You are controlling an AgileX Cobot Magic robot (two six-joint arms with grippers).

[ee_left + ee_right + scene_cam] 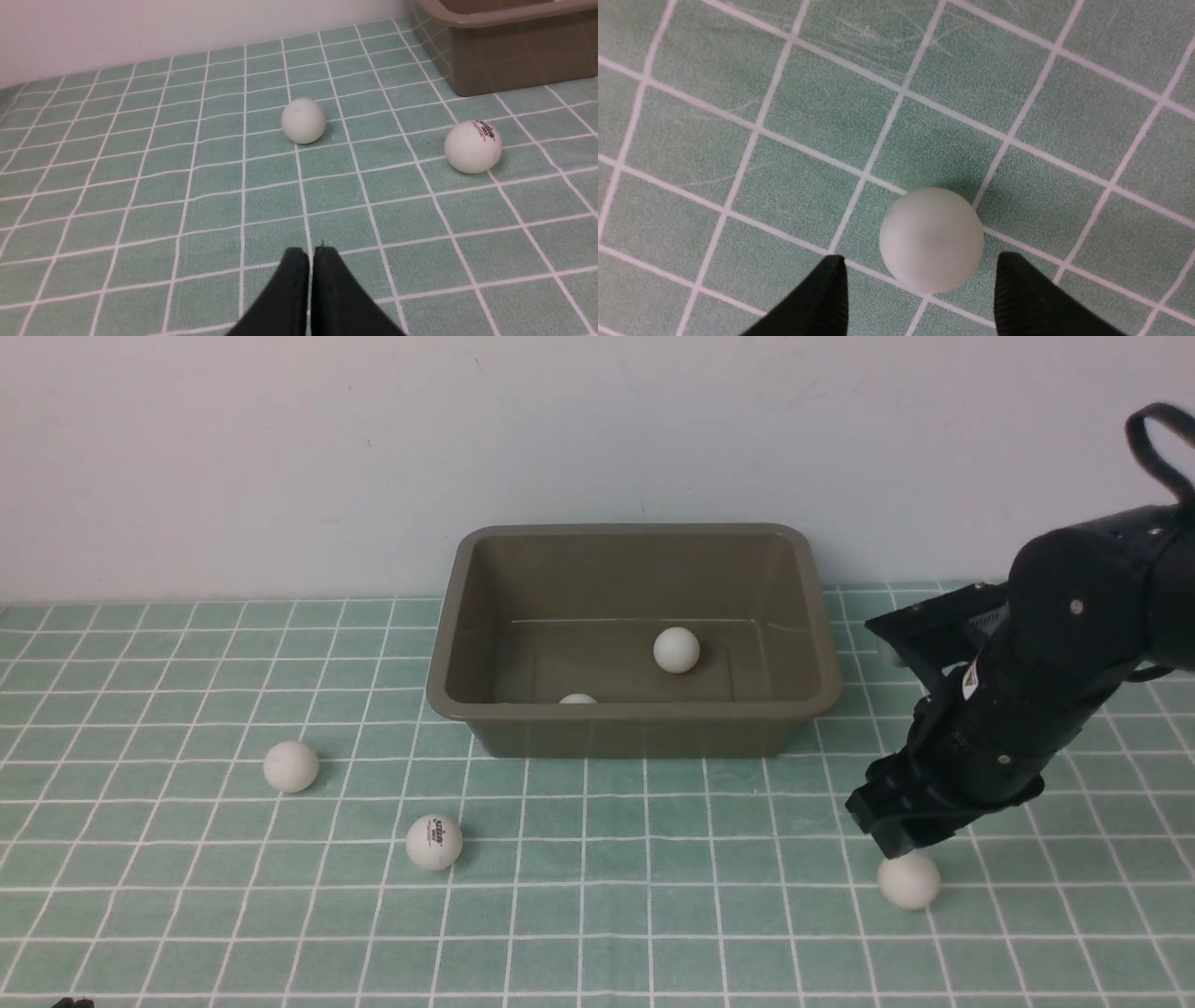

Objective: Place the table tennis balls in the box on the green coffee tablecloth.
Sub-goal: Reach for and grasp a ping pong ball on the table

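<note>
Ahead, the olive-brown box (635, 733) sits on the green checked tablecloth (653, 915) holding two matte white balls (676, 650) (577, 699), and the right gripper (898, 847) hangs just over a third ball (908, 880) on the cloth. Seen from the left wrist, the left gripper (310, 255) has its fingers pressed together, with a plain ball (303, 120) and a logo-printed ball (473, 147) lying beyond it. From the right wrist, spread fingers (817, 298) flank the third ball without touching it.

Rounded black right arm (1074, 607), looped cable (1137, 441), ribbed black right claw (920, 260)
</note>
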